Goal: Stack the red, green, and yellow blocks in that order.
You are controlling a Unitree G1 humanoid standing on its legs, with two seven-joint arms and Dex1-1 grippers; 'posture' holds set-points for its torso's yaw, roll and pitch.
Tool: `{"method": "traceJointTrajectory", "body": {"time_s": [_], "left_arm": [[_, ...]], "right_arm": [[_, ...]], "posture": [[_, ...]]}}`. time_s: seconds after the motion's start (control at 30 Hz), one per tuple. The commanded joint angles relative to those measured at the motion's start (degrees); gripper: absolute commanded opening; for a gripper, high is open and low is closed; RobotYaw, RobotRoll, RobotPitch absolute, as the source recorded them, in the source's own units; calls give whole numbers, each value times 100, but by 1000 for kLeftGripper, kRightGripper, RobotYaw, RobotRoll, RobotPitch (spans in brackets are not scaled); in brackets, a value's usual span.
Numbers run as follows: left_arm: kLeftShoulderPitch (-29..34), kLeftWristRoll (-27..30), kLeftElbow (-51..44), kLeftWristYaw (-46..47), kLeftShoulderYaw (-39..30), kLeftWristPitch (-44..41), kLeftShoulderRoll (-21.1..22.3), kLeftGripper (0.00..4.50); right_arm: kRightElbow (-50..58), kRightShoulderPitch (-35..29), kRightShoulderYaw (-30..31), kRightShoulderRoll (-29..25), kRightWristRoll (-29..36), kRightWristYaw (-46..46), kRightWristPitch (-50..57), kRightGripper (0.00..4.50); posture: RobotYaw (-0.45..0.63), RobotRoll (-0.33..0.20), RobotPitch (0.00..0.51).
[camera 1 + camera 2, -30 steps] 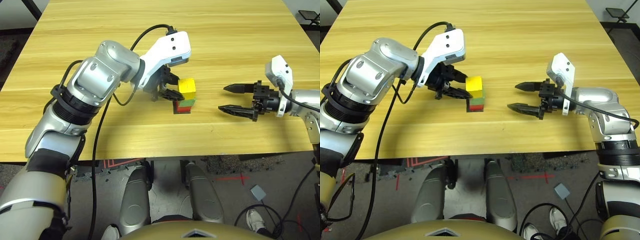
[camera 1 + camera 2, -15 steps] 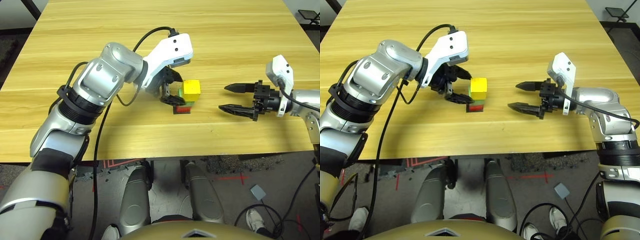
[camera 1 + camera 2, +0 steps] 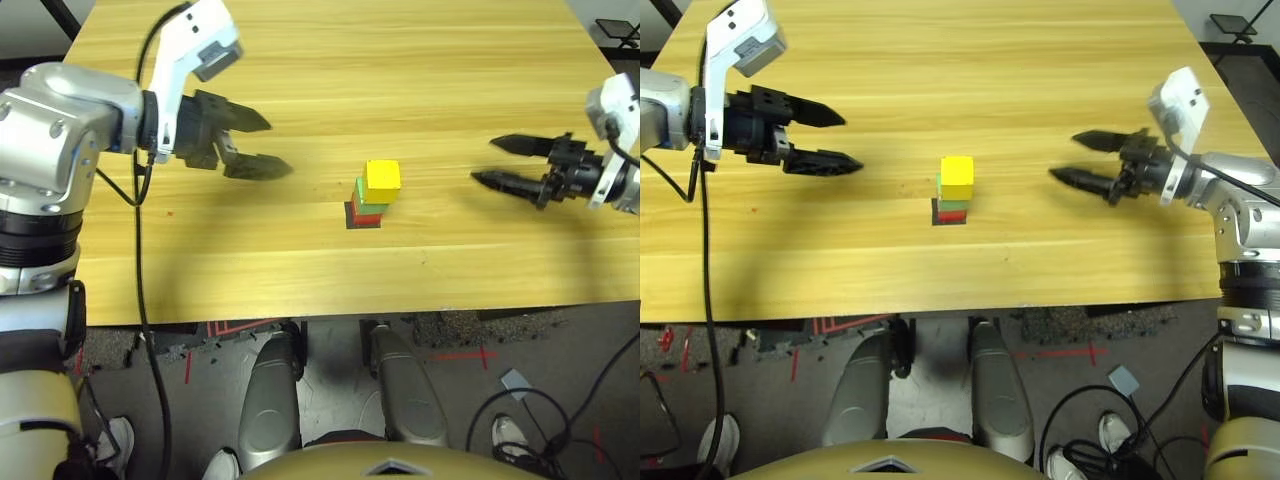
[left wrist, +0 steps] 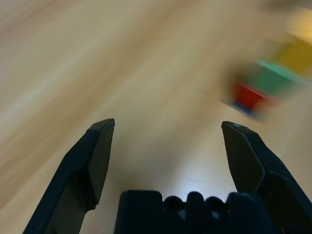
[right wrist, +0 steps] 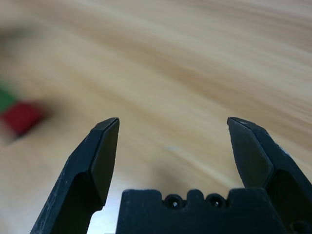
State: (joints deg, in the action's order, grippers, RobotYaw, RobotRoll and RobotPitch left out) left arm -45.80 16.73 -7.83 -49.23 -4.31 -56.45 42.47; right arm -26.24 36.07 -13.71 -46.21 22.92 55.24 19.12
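Left arm: the silver forearm reaches in from the robot's left side, gripper held above the table and pointing inward toward the centre. The left gripper (image 3: 262,143) has its two black fingers spread wide and holds nothing (the left wrist view shows bare wood between them). It is well apart from the blocks.

Right arm: extended from the robot's right, its fingers also pointing inward over the table (image 3: 450,60). The right gripper (image 3: 497,163) is likewise spread and empty, well apart from the stack.

Stack: near the table's centre, between the two grippers, the three cubes stand as one column. The red block (image 3: 364,216) is at the bottom on a flat black square patch (image 3: 352,219), the green block (image 3: 369,202) rests on it, and the yellow block (image 3: 383,178) sits on top, slightly offset toward the robot's right.
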Motion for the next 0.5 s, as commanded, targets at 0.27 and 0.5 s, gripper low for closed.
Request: {"method": "traceJointTrajectory", "body": {"time_s": [0.27, 0.5], "left_arm": [[2270, -949, 836, 3665, -1655, 4361, -2539, 4475], [2666, -1037, 1492, 3768, -1499, 5526, -2534, 4475]], "right_arm": [[-2557, 156, -1013, 155, -283, -1550, -2317, 4500], [-3433, 138, -1053, 203, -376, -1791, -3056, 4500]], "posture": [[23, -62, 235], [29, -67, 231]]}}
